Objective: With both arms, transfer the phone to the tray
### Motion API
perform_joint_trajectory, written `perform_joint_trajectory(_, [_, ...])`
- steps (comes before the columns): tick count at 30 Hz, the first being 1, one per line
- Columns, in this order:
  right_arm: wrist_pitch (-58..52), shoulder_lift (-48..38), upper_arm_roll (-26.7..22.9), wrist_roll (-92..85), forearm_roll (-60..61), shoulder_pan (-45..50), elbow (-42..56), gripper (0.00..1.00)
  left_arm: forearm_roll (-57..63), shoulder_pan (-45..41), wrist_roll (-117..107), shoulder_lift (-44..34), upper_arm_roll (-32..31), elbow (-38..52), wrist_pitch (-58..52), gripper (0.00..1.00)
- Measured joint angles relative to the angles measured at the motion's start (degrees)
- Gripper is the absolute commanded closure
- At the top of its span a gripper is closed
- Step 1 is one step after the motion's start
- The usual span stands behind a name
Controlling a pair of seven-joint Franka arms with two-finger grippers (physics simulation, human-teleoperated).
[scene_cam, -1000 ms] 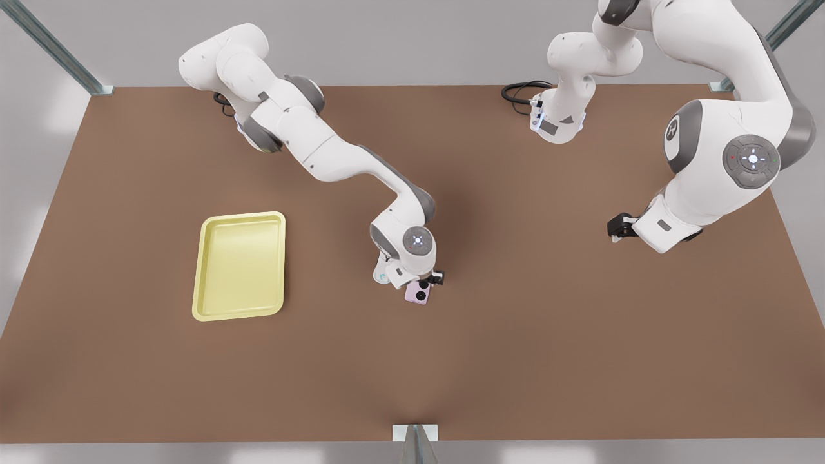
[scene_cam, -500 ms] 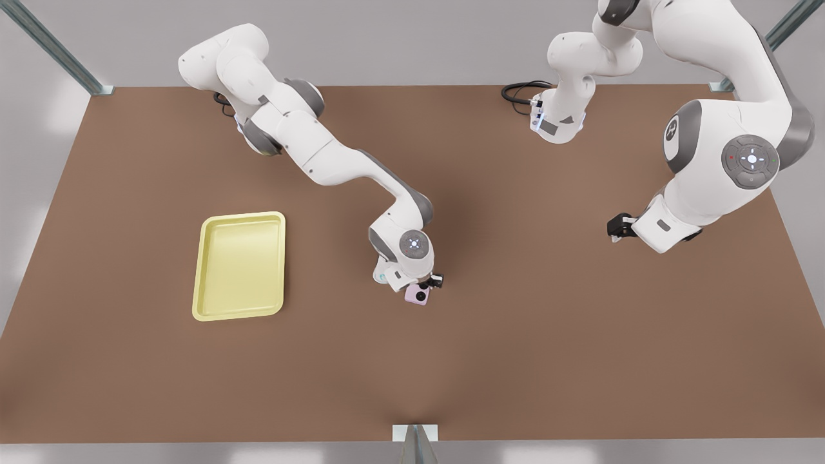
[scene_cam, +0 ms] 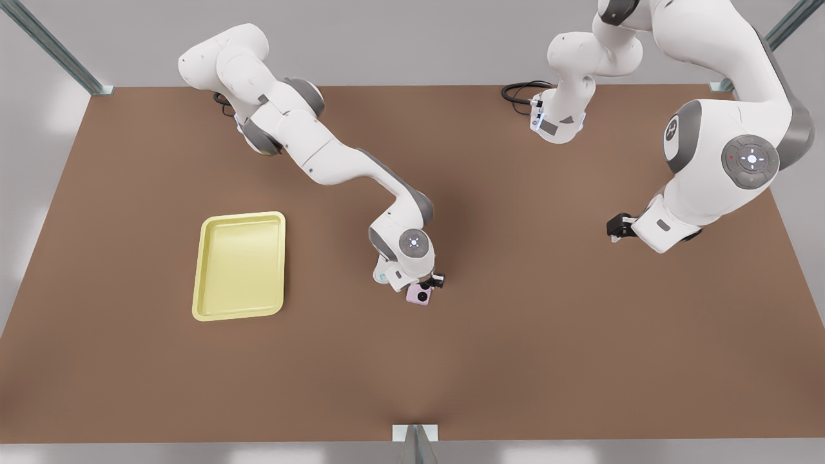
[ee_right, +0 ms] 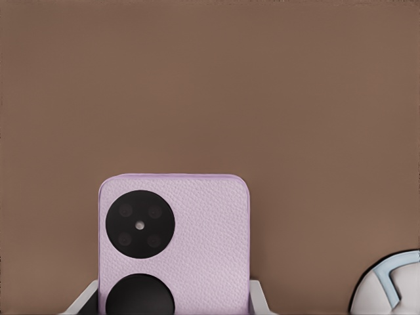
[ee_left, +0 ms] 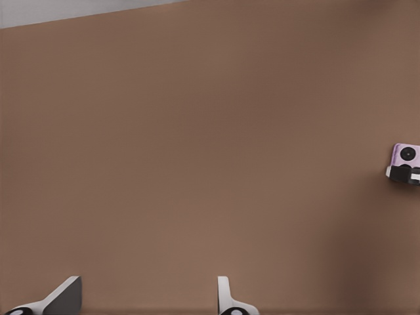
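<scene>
The brown table (scene_cam: pixel 515 361) carries everything here. On the front view's left side lies the yellow tray (scene_cam: pixel 239 265), with nothing in it. The right arm reaches from the far edge down to the middle of the table, and its right gripper (scene_cam: pixel 427 285) stands over the pink phone (scene_cam: pixel 419 295). In the right wrist view the phone (ee_right: pixel 174 243) sits between the two fingers (ee_right: pixel 256 296), one on each side edge, so I judge that the fingers are closed on it. I cannot tell if the phone is already off the table or is resting on it.

The left gripper (scene_cam: pixel 617 226) waits at the front view's right, well apart from the phone, and in the left wrist view its fingers (ee_left: pixel 226 298) stand wide apart with nothing between them.

The phone is well apart from the tray, so the whole carry is ahead. The fingers hold only the smooth thin edges near one end, so the phone could tilt or slip out during a quick swing. If it is released too high or above the raised rim, it may land half outside.
</scene>
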Motion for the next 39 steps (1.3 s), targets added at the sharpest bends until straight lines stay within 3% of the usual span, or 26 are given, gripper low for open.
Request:
perform_joint_trajectory(10, [-1.82,-9.50,-0.55,-1.65,0.66,-4.50,-7.32,0.29,-0.05,-0.22,-0.08,0.00,-0.07,0.00,-0.01,0.00])
perform_joint_trajectory(15, [-2.52,-19.64,0.35,-6.23,1.39,-14.96,-22.57,0.29,-0.08,-0.40,-0.16,0.00,-0.11,0.00,-0.01,0.00])
perform_joint_trajectory(21, [2.46,-34.14,3.55,-15.69,1.62,-32.75,-49.45,0.28,-0.12,-0.80,-0.38,0.00,-0.24,0.00,-0.07,0.00])
perform_joint_trajectory(29, [5.87,-39.58,4.95,-31.85,1.57,-46.31,-58.81,0.28,-0.17,-1.09,-0.68,0.00,-0.25,0.00,-0.09,0.00])
perform_joint_trajectory(31, [6.20,-39.47,4.96,-35.32,1.45,-47.37,-60.47,0.15,-0.17,-1.10,-0.74,0.00,-0.25,0.00,-0.10,0.00])
perform_joint_trajectory(32, [6.30,-39.44,4.95,-36.87,1.36,-47.51,-60.82,0.00,-0.17,-1.10,-0.76,0.00,-0.25,0.00,-0.10,0.00])
perform_joint_trajectory(37, [6.30,-40.28,5.35,-43.35,1.18,-47.09,-61.44,0.00,-0.18,-1.19,-0.90,-0.08,-0.25,0.00,-0.10,0.00])
perform_joint_trajectory(39, [4.66,-41.91,8.53,-45.32,1.08,-47.11,-57.69,0.00,-0.18,-1.19,-0.94,-0.15,-0.25,0.00,-0.14,0.00])
